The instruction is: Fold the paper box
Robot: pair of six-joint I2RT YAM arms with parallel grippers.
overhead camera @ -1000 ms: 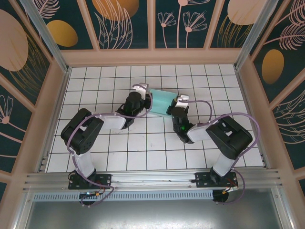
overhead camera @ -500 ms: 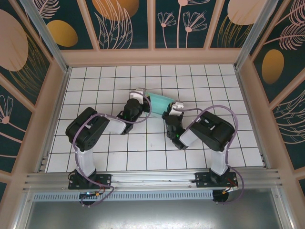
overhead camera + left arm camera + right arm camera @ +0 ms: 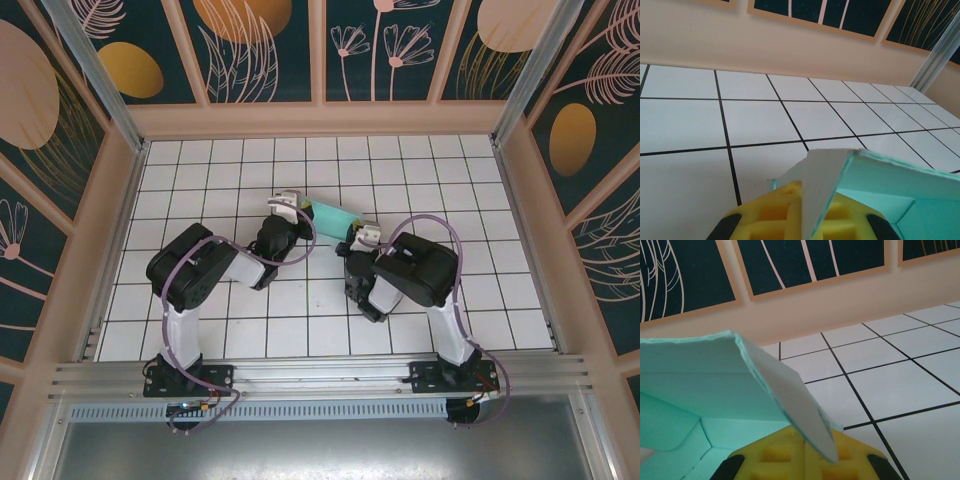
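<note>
The paper box (image 3: 333, 214) lies just above the middle of the top view, over the tiled surface (image 3: 200, 180). The left fingers (image 3: 757, 212) and right fingers (image 3: 771, 459) are each clamped on 1 card edge. Folding cleanly probably calls for both ends to move in step, so the thin card doesn't tear.

Robotics laboratory work cell, purpose-built for bench manipulation trials. Marked as such by a black-and-white jointed left robot arm (image 3: 190, 275) and a matching right robot arm (image 3: 415, 270), bolted side by side to a silver aluminium extrusion rail (image 3: 320, 372) along the near edge. Looped over with purple cabling (image 3: 420, 216). Floored by a white tabletop ruled in a black square grid (image 3: 200, 175). Enclosed on three sides by beige frame walls (image 3: 320, 118) set with dark teal panels printed with cream and gold plant motifs (image 3: 255, 75). Edged below the rail by a ribbed grey cable channel (image 3: 320, 410).
</note>
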